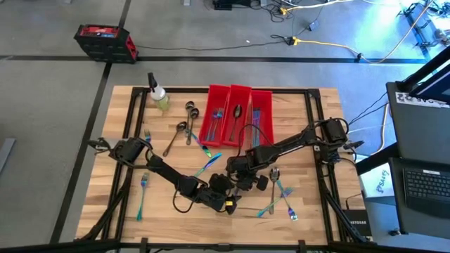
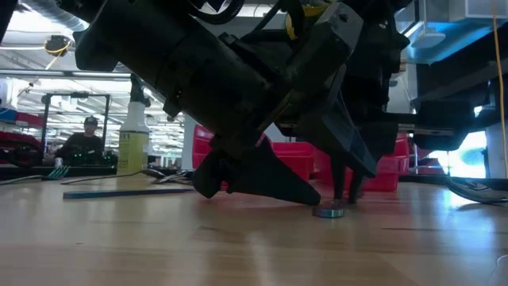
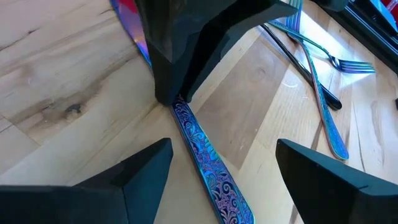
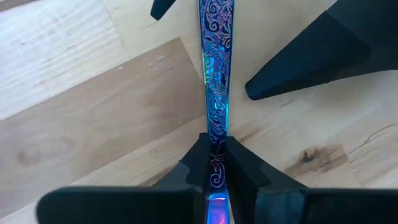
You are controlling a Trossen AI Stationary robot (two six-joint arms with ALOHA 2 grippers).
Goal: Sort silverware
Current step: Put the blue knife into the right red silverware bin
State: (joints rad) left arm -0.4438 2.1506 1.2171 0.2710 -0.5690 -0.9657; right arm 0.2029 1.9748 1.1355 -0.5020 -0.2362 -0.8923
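Observation:
One iridescent blue-purple piece of silverware with a patterned handle (image 3: 205,155) lies on the wood near the table's near middle. My right gripper (image 4: 216,146) (image 1: 239,179) reaches in from the right and is shut on that handle. My left gripper (image 3: 224,146) (image 1: 226,200) comes from the left and is open. Its fingers stand on either side of the same handle (image 4: 216,74), farther along it, without touching. Which kind of utensil it is stays hidden by the grippers. Other forks and spoons (image 1: 281,197) lie scattered on the table. My right gripper pinches the patterned handle (image 4: 216,127) between its two fingers (image 3: 177,93), gripping it across its width. The fingers come from above, pointing down. The handle lies flat along the table top, stretching away toward my left gripper.
Three red bins (image 1: 239,112) stand side by side at the far middle, with some silverware inside. A spray bottle (image 1: 158,95) stands far left. Spoons (image 1: 184,126) and forks (image 1: 143,184) lie on the left. Two blue pieces (image 1: 209,158) lie just left of the grippers.

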